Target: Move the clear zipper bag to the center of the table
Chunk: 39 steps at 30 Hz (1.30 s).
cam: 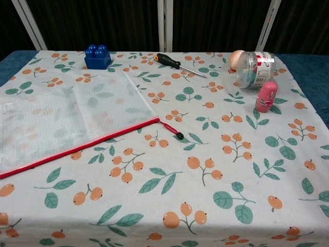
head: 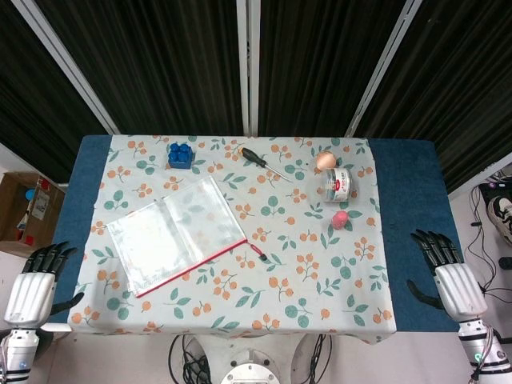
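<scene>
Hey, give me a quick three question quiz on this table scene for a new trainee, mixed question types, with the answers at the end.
1. True or false: the left hand is gripping the clear zipper bag.
2. Multiple choice: what lies between the blue block and the egg? A) screwdriver B) spoon C) marker
3. Fill in: the clear jar lies on its ____.

Key:
1. False; both it and the right hand hold nothing, off the table edges.
2. A.
3. Side, with the pink figurine nearer the robot.
</scene>
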{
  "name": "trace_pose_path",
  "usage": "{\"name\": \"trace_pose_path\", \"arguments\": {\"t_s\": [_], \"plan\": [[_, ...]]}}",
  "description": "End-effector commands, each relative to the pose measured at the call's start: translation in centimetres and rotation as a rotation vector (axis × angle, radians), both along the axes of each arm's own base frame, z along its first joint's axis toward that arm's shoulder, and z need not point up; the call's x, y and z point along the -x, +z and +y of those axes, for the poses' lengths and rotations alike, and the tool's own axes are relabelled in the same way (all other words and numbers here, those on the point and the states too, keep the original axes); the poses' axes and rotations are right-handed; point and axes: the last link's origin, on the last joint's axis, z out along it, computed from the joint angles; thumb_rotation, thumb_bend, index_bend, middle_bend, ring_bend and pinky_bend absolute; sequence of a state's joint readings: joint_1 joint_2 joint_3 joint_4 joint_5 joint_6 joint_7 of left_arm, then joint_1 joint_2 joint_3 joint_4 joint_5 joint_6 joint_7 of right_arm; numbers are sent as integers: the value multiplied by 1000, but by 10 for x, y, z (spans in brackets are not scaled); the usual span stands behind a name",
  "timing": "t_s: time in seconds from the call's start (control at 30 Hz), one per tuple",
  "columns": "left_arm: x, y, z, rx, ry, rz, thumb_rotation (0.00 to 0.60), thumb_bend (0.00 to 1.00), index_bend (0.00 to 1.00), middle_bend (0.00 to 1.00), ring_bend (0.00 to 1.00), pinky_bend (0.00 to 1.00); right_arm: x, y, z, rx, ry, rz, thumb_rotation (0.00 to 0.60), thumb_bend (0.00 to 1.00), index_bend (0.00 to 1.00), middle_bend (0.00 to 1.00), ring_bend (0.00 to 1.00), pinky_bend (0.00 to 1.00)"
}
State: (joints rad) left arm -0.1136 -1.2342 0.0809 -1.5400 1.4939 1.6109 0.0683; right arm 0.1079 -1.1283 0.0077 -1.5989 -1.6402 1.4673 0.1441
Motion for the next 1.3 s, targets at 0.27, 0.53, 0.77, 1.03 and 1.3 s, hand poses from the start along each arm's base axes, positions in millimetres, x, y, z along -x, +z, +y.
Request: {"name": "trace_pose_path", "arguments": {"t_s": [0.27, 0.53, 0.77, 1.03, 1.3], "plan": [[-9, -3, 8, -4, -9, -12, 600, 88, 187, 142, 119, 146, -4, 0, -5, -6, 11, 9, 600, 235, 0, 52, 0, 0], [-92, -32, 67, 175, -357, 30, 600, 203, 270, 142, 119, 146, -13, 12, -8, 24, 56, 20, 600, 236, 0, 52, 0, 0], [-183, -83, 117, 412, -576, 130, 600, 390, 352, 142, 119, 146, -20, 16, -8, 20, 72, 38, 600, 235, 0, 52, 0, 0], [-239, -143, 146, 578, -611, 209, 600, 401, 370, 142, 119, 146, -14, 13, -4, 14, 50, 40, 600, 235, 0, 52, 0, 0], [-271, -196, 160, 630, -608, 292, 600, 399, 383, 142, 119, 146, -9, 14, -5, 15, 35, 36, 600, 235, 0, 52, 0, 0]]}}
